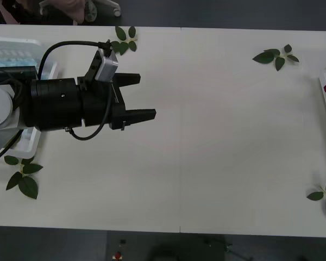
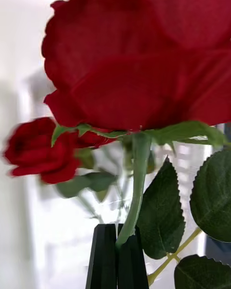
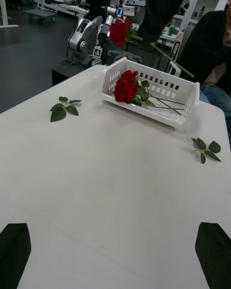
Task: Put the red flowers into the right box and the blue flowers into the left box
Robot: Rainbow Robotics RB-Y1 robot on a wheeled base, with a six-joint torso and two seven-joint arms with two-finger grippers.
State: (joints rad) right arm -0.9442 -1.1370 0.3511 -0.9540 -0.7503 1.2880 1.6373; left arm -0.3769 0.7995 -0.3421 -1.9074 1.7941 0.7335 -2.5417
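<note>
Roses were the concern: the right gripper [image 2: 117, 250] had its fingers pinched high on one rose [image 2: 139, 53] stem, above the right box [image 3: 185, 92] where another rose [image 3: 126, 86] lay. Held so high, the heavy head had little room to swing. The left gripper [image 1: 135, 98] hung over the table [image 1: 223, 136], fingers wide, empty.

Robotics lab; other robot arms [image 3: 89, 33], shelving, dark floor beyond white table [image 3: 96, 173]
</note>
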